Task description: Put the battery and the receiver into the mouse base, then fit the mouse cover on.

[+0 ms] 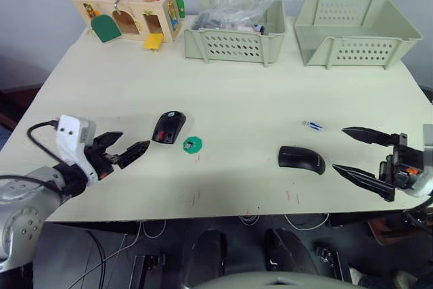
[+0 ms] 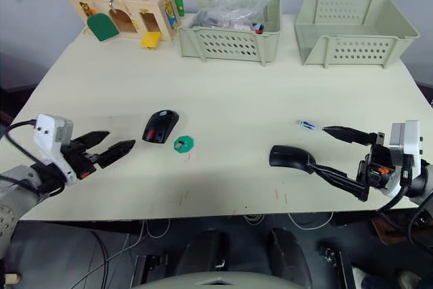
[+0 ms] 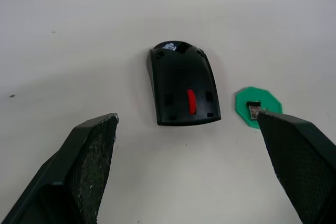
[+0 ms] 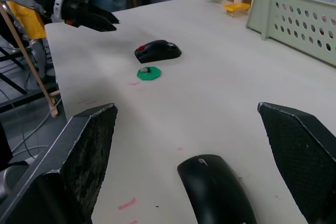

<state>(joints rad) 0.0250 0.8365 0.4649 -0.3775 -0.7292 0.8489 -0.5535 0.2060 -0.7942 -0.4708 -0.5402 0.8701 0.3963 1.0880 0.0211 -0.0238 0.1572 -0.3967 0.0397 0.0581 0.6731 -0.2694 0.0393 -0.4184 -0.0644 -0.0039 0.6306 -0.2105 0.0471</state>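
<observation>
Pale tabletop: battery [image 1: 312, 125] lies flat, long axis roughly side-to-side, just ahead of the open, empty right tool [image 1: 360, 155], w/ mouse cover [image 1: 302, 159] beside it; mouse base [image 1: 168, 127] sits near open left tool [image 1: 124, 149].

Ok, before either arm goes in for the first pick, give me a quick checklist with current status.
1. Left gripper open, nothing in it: ok.
2. Right gripper open, nothing in it: ok.
3. Mouse base free on the table, ahead of the left gripper, nothing on it: ok.
4. Battery lying loose, apart from the mouse cover: ok.
5. Receiver sitting on the green disc beside the base: a small metal piece shows there, but whether it is the receiver: cannot tell.
6. Battery or receiver already in the base: not ok, neither is loaded yet.
</observation>
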